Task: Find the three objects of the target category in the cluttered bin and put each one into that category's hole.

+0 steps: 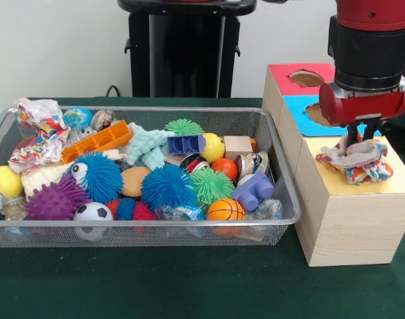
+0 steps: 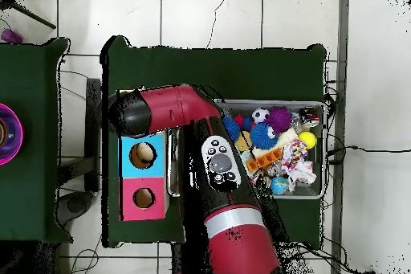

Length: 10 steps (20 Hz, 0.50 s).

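My gripper (image 1: 360, 138) hangs over the pale yellow top (image 1: 396, 178) of the nearest wooden box. Its fingers are pinched into the top of a crumpled paper wad (image 1: 356, 161) that rests on that top. The wad hides the yellow box's hole. Two more printed paper wads lie at the left end of the wire mesh bin (image 1: 285, 189): one (image 1: 40, 115) at the far corner, one (image 1: 30, 156) just in front of it. In the overhead view the arm (image 2: 210, 158) covers the gripper and the yellow box, and the wads (image 2: 300, 161) show in the bin (image 2: 323, 152).
Behind the yellow box stand the blue-topped box (image 1: 296, 109) and the red-topped box (image 1: 282, 73), each with a round hole. The bin holds spiky rubber balls (image 1: 165, 186), a mint fuzzy toy (image 1: 147, 145), a small soccer ball (image 1: 93, 212), an orange tray (image 1: 99, 141) and blocks.
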{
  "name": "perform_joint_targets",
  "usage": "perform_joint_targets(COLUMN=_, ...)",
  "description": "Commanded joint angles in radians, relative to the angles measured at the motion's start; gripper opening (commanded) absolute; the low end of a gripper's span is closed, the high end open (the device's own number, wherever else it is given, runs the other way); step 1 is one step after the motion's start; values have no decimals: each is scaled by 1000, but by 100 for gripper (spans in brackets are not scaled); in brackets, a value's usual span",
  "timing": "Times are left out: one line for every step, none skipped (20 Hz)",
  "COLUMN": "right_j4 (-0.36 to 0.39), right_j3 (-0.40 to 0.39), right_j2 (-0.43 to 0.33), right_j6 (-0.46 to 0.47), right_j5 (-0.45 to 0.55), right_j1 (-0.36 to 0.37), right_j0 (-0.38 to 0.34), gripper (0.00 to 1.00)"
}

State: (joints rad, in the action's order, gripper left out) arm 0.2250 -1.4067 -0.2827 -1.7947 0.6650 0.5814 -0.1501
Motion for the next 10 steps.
perform_joint_targets(right_j4=78, right_j3=-85, right_j2=18, right_j6=-45, right_j5=-90, right_j1=-102, right_j0=-5, gripper=0)
perform_joint_targets(right_j4=80, right_j3=-83, right_j2=22, right_j6=-49, right_j5=-98, right_j1=-106, right_j0=-1, gripper=0)
perform_joint_targets(right_j4=81, right_j3=-77, right_j2=24, right_j6=-51, right_j5=-99, right_j1=-112, right_j0=2, gripper=0)
perform_joint_targets(right_j4=82, right_j3=-71, right_j2=27, right_j6=-54, right_j5=-99, right_j1=-118, right_j0=5, gripper=0)
perform_joint_targets(right_j4=84, right_j3=-64, right_j2=29, right_j6=-56, right_j5=-100, right_j1=-123, right_j0=9, gripper=0)
perform_joint_targets(right_j4=85, right_j3=-60, right_j2=32, right_j6=-58, right_j5=-100, right_j1=-127, right_j0=12, gripper=0)
perform_joint_targets(right_j4=88, right_j3=-52, right_j2=37, right_j6=-64, right_j5=-100, right_j1=-131, right_j0=20, gripper=0)
perform_joint_targets(right_j4=90, right_j3=-48, right_j2=41, right_j6=-66, right_j5=-100, right_j1=-134, right_j0=25, gripper=0)
perform_joint_targets(right_j4=88, right_j3=-38, right_j2=46, right_j6=-70, right_j5=-93, right_j1=-140, right_j0=30, gripper=0)
perform_joint_targets(right_j4=87, right_j3=-33, right_j2=51, right_j6=-75, right_j5=-94, right_j1=-147, right_j0=36, gripper=0)
